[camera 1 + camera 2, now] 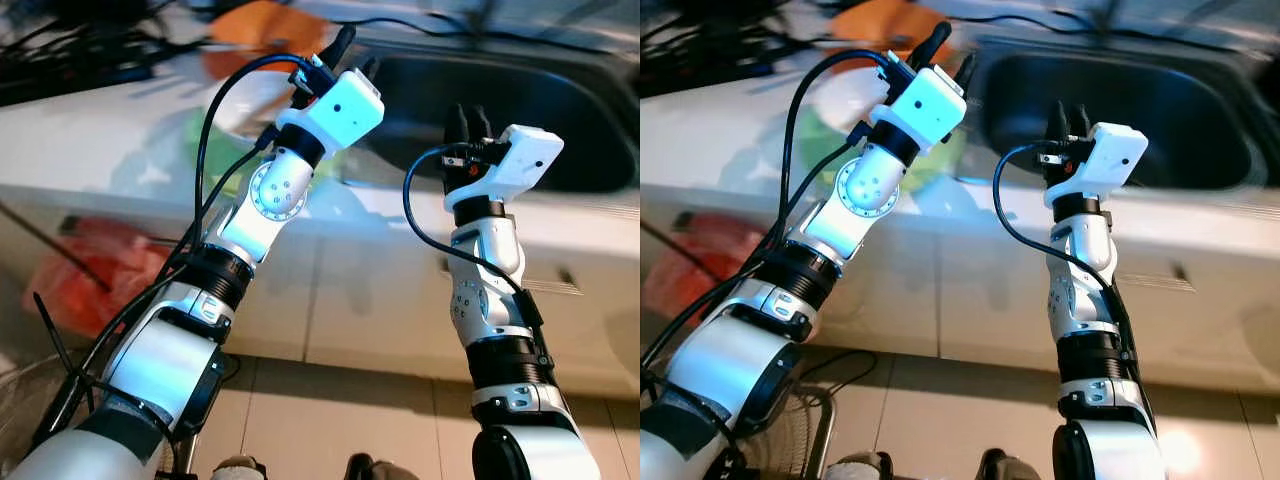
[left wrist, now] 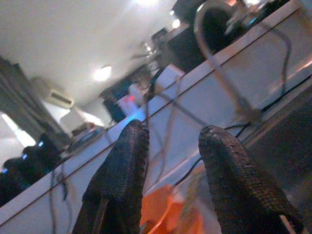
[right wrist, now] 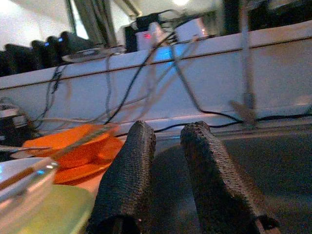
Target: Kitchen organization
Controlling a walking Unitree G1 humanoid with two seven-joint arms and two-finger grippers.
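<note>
Head view: both my arms are raised before the tabletop (image 1: pixel 90 140); my left claw (image 1: pixel 345 52) is over the dishes (image 1: pixel 235 105), my right claw (image 1: pixel 468 122) at the sink (image 1: pixel 560 110).
Left wrist: fingers (image 2: pixel 122 180) part-open, empty.
Right wrist: fingers (image 3: pixel 127 180) narrowly apart, empty, orange plates (image 3: pixel 73 151) nearby, likely next to sort.

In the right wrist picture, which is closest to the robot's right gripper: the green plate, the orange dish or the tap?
1. Green plate, beside the right gripper.
2. Orange dish, behind the plate.
3. Tap, at the sink's back edge.
</note>
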